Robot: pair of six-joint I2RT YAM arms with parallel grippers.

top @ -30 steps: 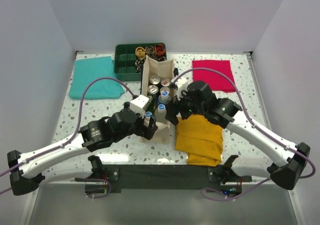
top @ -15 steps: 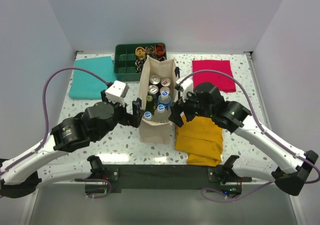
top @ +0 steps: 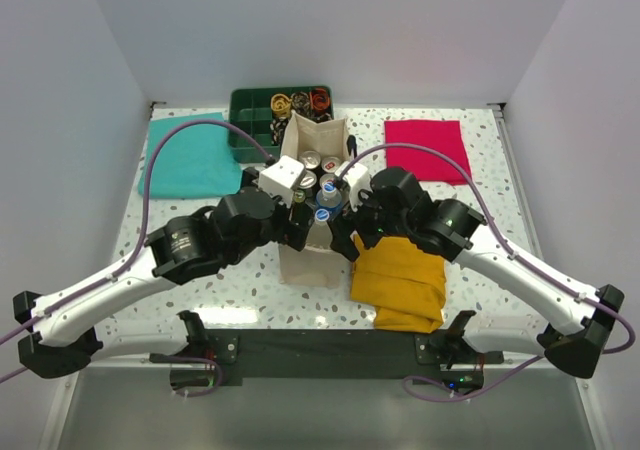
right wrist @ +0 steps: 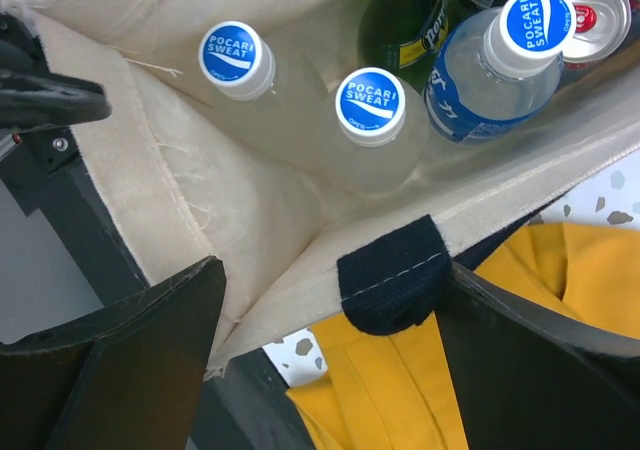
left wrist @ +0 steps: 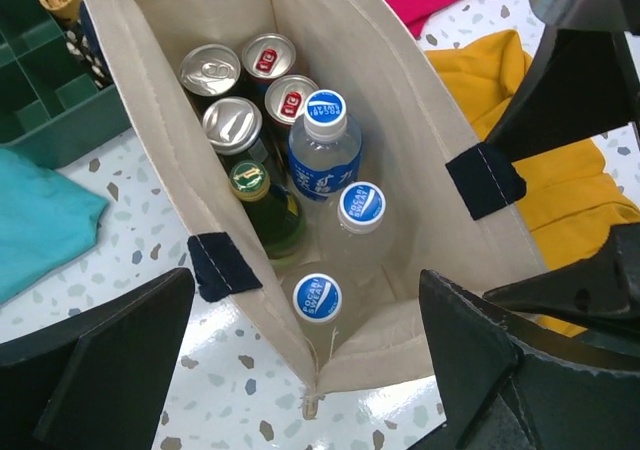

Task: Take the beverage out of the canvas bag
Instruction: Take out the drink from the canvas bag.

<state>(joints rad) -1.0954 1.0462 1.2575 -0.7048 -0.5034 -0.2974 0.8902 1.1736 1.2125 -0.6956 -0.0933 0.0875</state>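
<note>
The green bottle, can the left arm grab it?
Probably yes: the canvas bag gapes open, the left pincer hangs open above it, and nothing covers the green bottle, though cans crowd it.

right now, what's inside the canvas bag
Inside the canvas bag stand three blue-capped Pocari Sweat bottles, one green bottle and four cans. Their lower parts and the bag's floor are hidden, so anything beneath cannot be seen.

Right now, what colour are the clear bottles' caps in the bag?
Blue caps with white lettering; clearest in the right wrist view.
</note>
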